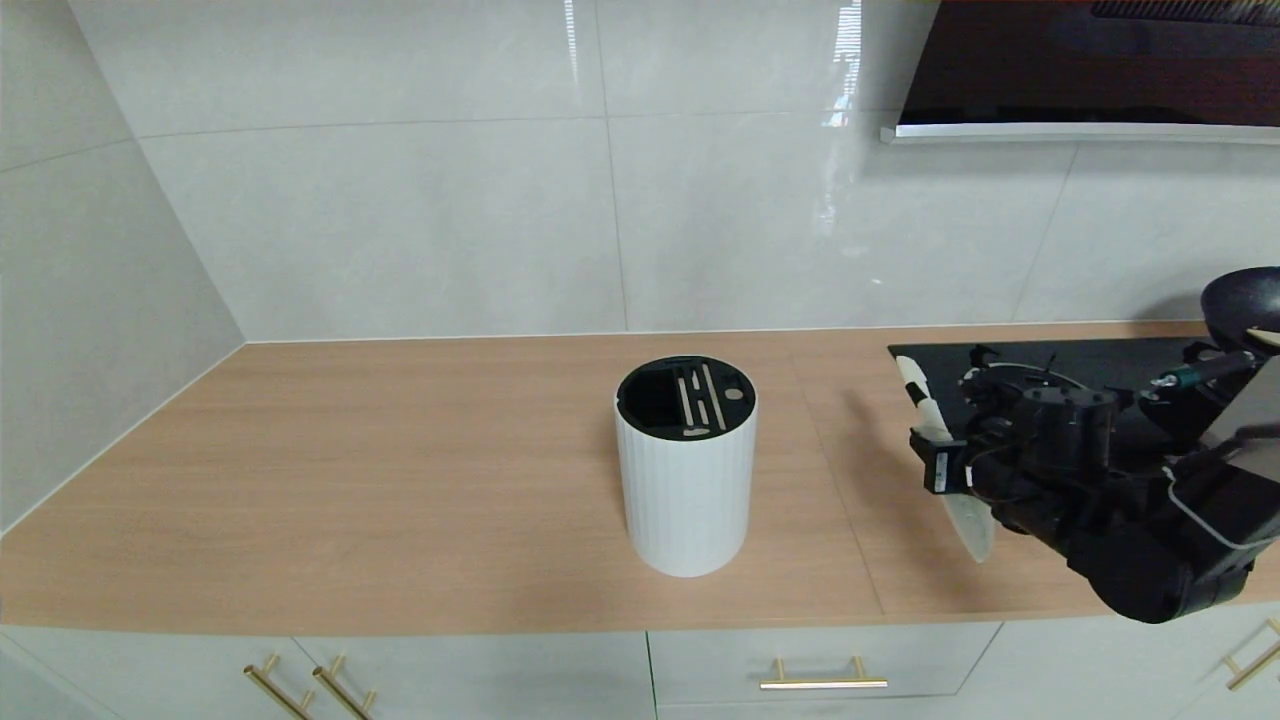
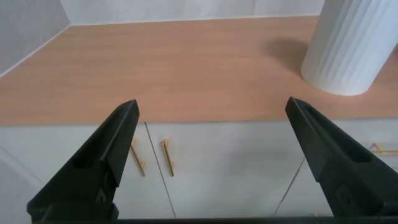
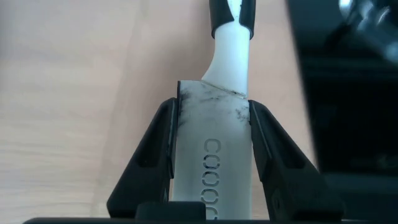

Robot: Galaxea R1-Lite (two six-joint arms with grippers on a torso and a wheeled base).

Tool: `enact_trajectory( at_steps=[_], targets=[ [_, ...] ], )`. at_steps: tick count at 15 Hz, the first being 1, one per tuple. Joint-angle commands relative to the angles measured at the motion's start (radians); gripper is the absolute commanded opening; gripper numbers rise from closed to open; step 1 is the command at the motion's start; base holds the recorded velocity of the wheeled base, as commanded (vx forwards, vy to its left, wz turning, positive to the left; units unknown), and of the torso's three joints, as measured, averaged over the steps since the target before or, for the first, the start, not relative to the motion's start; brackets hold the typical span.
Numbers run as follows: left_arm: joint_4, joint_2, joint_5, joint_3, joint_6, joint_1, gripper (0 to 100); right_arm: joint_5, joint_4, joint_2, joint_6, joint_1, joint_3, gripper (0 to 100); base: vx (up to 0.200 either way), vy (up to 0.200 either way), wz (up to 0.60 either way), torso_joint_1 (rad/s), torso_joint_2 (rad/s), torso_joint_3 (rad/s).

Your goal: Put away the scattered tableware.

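Your right gripper (image 3: 213, 115) clamps the white knife (image 3: 215, 163) by its blade near the right end of the countertop (image 1: 400, 480); your left gripper (image 2: 211, 106) gapes wide.

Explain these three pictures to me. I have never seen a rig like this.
This is a two-armed robot at a kitchen counter. Each arm ends in a gripper, a two-fingered clamp.

The large picture comes from a camera on the robot's head, looking down at the work. The other two come from cameras on its wrists, each looking along its own gripper.

On the counter stands a white round holder with a black slotted top. To the right lies a black hob with a dark pan at its far end.

The right gripper is clamped on the blade of a white knife. Its wrist picture shows the two black fingers either side of the blade.

The left gripper is open and holds nothing. It sits back from the counter's front edge, facing the cabinet doors.
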State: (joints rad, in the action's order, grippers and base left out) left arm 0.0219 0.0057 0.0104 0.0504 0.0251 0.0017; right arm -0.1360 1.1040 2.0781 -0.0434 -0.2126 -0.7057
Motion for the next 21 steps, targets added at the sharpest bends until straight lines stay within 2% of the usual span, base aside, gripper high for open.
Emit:
enact_trajectory(
  at_steps=[1,2,3,4,5,6,7,8,9,10,11,12,13,15,17,18,20,21],
  targets=[
    [0.082,0.082,0.074,0.19,-0.001,-0.008,100,-0.001,-0.004,-0.15,0.002,-0.045,-0.001,0,0.0,0.0,0.0,0.0,0.0,0.0],
    [0.187,0.217,0.174,0.358,-0.001,-0.008,100,-0.001,-0.062,-0.208,0.007,-0.087,-0.044,0,0.0,0.0,0.0,0.0,0.0,0.0],
    [0.207,0.358,0.279,0.474,0.001,-0.008,100,-0.001,-0.153,-0.257,0.007,-0.12,-0.11,0,0.0,0.0,0.0,0.0,0.0,0.0],
    [0.202,0.467,0.35,0.546,0.01,-0.008,100,-0.002,-0.224,-0.293,0.005,-0.151,-0.15,0,0.0,0.0,0.0,0.0,0.0,0.0],
    [0.197,0.568,0.393,0.617,0.012,-0.008,100,-0.005,-0.271,-0.331,0.002,-0.2,-0.162,0,0.0,0.0,0.0,0.0,0.0,0.0],
    [0.196,0.655,0.41,0.671,0.01,-0.014,100,-0.008,-0.289,-0.357,-0.007,-0.249,-0.155,0,0.0,0.0,0.0,0.0,0.0,0.0],
    [0.188,0.744,0.416,0.721,0.006,-0.043,100,-0.01,-0.299,-0.377,-0.026,-0.288,-0.141,0,0.0,0.0,0.0,0.0,0.0,0.0],
    [0.173,0.81,0.414,0.747,-0.013,-0.108,100,-0.014,-0.303,-0.392,-0.03,-0.32,-0.141,0,0.0,0.0,0.0,0.0,0.0,0.0],
    [0.127,0.87,0.414,0.755,-0.071,-0.197,100,-0.017,-0.305,-0.414,-0.032,-0.343,-0.143,0,0.0,0.0,0.0,0.0,0.0,0.0],
    [0.075,0.913,0.411,0.755,-0.157,-0.293,100,-0.019,-0.313,-0.431,-0.032,-0.364,-0.133,0,0.0,0.0,0.0,0.0,0.0,0.0],
    [0.018,0.948,0.413,0.752,-0.264,-0.374,100,-0.017,-0.354,-0.446,-0.035,-0.395,-0.129,0,0.0,0.0,0.0,0.0,0.0,0.0],
    [-0.013,0.973,0.413,0.752,-0.323,-0.405,100,-0.017,-0.388,-0.447,-0.038,-0.403,-0.129,0,0.0,0.0,0.0,0.0,0.0,0.0],
    [-0.083,1.036,0.413,0.744,-0.401,-0.44,100,-0.017,-0.424,-0.451,-0.047,-0.433,-0.127,0,0.0,0.0,0.0,0.0,0.0,0.0],
    [-0.206,1.142,0.413,0.729,-0.488,-0.482,100,-0.019,-0.429,-0.467,-0.053,-0.498,-0.109,0,0.0,0.0,0.0,0.0,0.0,0.0],
    [-0.333,1.232,0.407,0.724,-0.616,-0.525,100,-0.031,-0.429,-0.475,-0.055,-0.562,-0.092,0,0.0,0.0,0.0,0.0,0.0,0.0],
    [-0.433,1.3,0.385,0.724,-0.715,-0.539,100,-0.06,-0.429,-0.475,-0.055,-0.614,-0.086,0,0.0,0.0,0.0,0.0,0.0,0.0],
    [-0.531,1.383,0.296,0.717,-0.798,-0.54,100,-0.068,-0.423,-0.472,-0.056,-0.637,-0.08,0,0.0,0.0,0.0,0.0,0.0,0.0],
    [-0.571,1.419,0.292,0.726,-0.803,-0.54,100,-0.068,-0.421,-0.472,-0.056,-0.639,-0.081,0,0.0,0.0,0.0,0.0,0.0,0.0]
  ],
)
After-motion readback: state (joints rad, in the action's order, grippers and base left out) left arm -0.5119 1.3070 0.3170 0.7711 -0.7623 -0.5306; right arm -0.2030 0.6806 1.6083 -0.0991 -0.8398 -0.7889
